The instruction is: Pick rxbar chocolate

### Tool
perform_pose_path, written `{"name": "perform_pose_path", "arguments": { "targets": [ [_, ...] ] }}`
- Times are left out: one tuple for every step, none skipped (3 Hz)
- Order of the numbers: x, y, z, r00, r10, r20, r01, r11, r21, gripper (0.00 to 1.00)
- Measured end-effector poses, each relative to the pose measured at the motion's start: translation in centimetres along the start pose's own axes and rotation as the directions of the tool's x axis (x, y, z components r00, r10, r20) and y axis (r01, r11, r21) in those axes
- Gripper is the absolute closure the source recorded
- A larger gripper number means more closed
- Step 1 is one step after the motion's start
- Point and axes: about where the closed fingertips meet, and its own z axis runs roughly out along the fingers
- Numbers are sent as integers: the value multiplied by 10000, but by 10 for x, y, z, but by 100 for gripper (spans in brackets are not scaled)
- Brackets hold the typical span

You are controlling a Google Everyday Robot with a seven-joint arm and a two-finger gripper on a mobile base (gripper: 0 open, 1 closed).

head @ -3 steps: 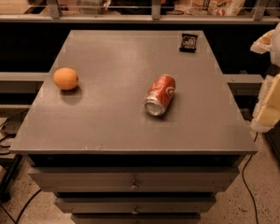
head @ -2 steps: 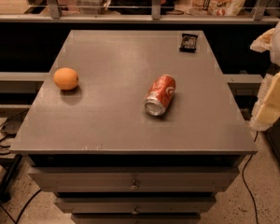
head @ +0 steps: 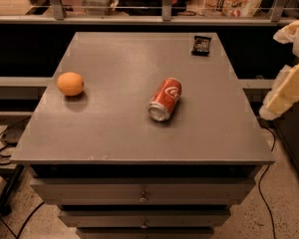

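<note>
While gripper (head: 285, 92) hangs right, rxbar chocolate (head: 201, 45) lies apart

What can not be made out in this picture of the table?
- Camera view: the pincer, at the right edge beside the table, is cut off by the frame.
- Camera view: the rxbar chocolate, at the table's far right corner; its print is too small to read.

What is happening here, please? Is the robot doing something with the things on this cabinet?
The robot is meant to pick up the rxbar chocolate, but it has not reached it yet. The bar lies flat near the far right corner of the gray cabinet top, untouched. The gripper hangs beyond the right edge of the top, apart from everything on it. A red soda can lies on its side near the middle, and an orange sits at the left.
</note>
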Motion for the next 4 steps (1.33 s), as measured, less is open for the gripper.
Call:
{"name": "perform_pose_path", "arguments": {
  "targets": [
    [9, -36, 17, 9926, 853, 862, -889, 9953, 390, 0],
    [15, -67, 38, 9803, 1290, 1498, -1369, 9896, 437, 0],
    [23, -104, 73, 9549, 1916, 2266, -2053, 9780, 382, 0],
    [23, -153, 120, 9351, 2416, 2592, -2525, 9675, 93, 0]
  ]
}}
